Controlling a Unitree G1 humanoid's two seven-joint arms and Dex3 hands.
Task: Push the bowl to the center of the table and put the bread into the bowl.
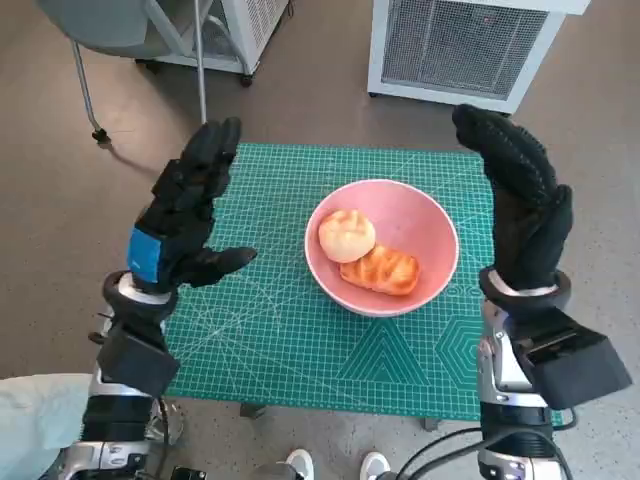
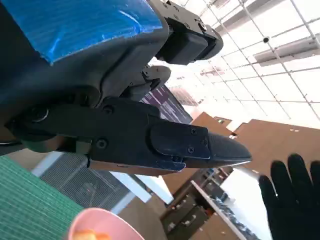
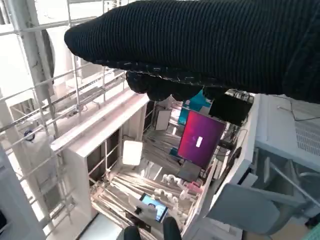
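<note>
Nearest: both pale forearms rise from the near table edge. Left hand (image 1: 185,215), black with blue tape, is raised off the green cutting mat (image 1: 260,330), fingers spread, released. Right hand (image 1: 520,205), in its black knitted glove, is likewise lifted, fingers apart, grasping nothing. Between them the pink round bowl (image 1: 425,215) sits near mat centre, holding a round bread roll (image 1: 347,236) and a glazed twisted pastry (image 1: 382,270). Judgement: task looks complete; next move only lowers the arms. Bowl well clear of every mat edge. Beyond: white grilled unit (image 1: 460,45).

The head view looks steeply down on the surface (image 1: 300,340); both wrist views, close behind each hand, tilt up toward the room.
</note>
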